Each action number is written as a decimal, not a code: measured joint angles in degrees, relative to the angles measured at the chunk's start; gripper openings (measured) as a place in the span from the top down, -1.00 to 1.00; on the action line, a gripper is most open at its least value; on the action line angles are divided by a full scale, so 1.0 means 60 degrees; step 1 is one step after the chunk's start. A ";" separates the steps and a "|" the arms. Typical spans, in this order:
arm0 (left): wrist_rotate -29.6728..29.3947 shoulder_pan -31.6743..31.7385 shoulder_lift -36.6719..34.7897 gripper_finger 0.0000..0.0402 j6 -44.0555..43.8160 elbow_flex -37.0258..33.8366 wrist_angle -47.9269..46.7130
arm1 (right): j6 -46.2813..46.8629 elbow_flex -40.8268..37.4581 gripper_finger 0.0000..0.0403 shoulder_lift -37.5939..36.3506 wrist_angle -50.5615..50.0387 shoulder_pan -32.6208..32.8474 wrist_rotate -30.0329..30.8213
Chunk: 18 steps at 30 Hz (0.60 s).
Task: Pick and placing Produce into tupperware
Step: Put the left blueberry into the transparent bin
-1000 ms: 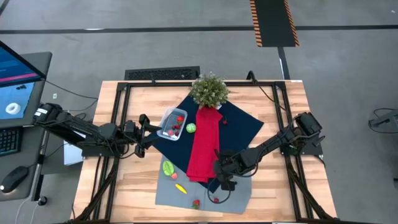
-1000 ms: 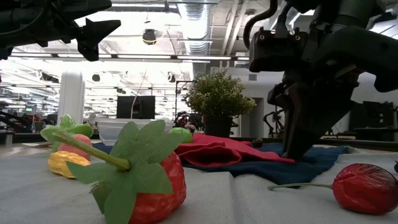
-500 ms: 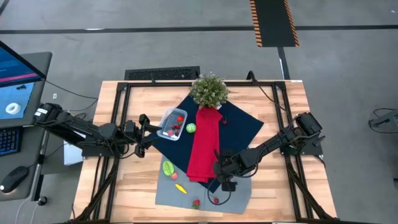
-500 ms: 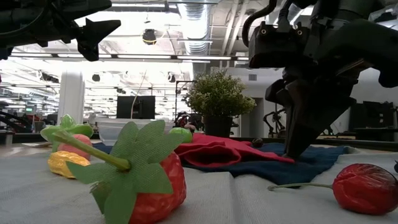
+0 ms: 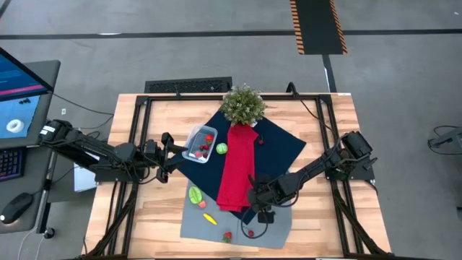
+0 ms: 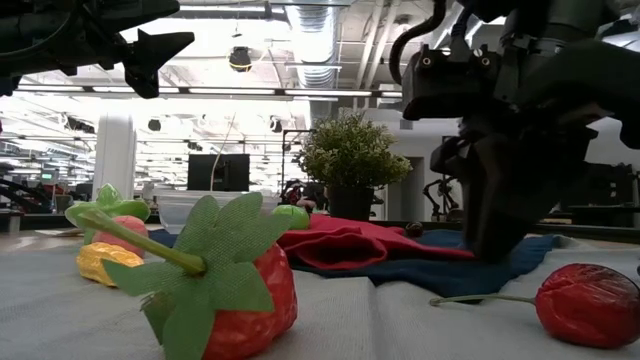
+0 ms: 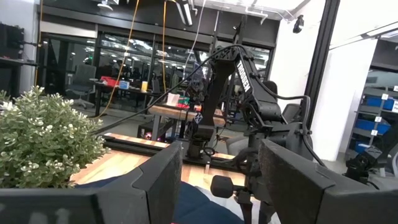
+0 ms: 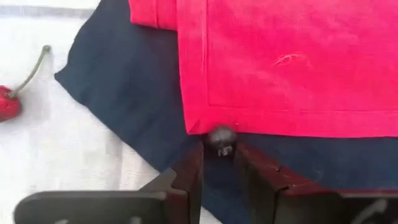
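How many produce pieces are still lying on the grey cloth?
5: a green piece, a pink one, a yellow one, a cherry and a strawberry near the cloth's front edge. The right arm may hide more.

Potted plant point(image 5: 243, 103) at the desk's point(image 5: 317, 123) far edge, tupperware point(image 5: 201, 143) just left-front of it holding berries, cloth strip point(image 5: 234, 166) running forward from the plant, right hand point(image 5: 261, 211) at the strip's near end.

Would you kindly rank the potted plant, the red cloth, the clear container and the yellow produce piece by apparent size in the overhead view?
Largest to smallest, high view:
1. red cloth
2. potted plant
3. clear container, looking only slightly smaller than the plant, so this pair is close
4. yellow produce piece, clearly the smallest
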 joint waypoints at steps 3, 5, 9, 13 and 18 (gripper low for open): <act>0.0000 -0.0002 0.0000 -0.01 -0.0001 -0.0003 0.0001 | -0.0024 0.0000 0.52 -0.0004 0.0030 0.0000 0.0027; 0.0000 0.0002 0.0000 -0.01 0.0000 -0.0003 0.0001 | -0.0073 0.0002 0.55 -0.0004 0.0039 0.0000 0.0037; 0.0000 0.0002 0.0000 -0.01 -0.0002 -0.0003 0.0001 | -0.0078 0.0011 0.56 -0.0015 0.0050 -0.0029 0.0050; 0.0000 0.0001 0.0000 -0.01 0.0000 0.0000 0.0001 | -0.0240 0.0018 0.56 -0.0018 0.0057 -0.0091 0.0014; 0.0000 0.0002 0.0000 -0.01 -0.0001 -0.0002 0.0001 | -0.0329 0.0022 0.56 -0.0033 0.0144 -0.0111 0.0007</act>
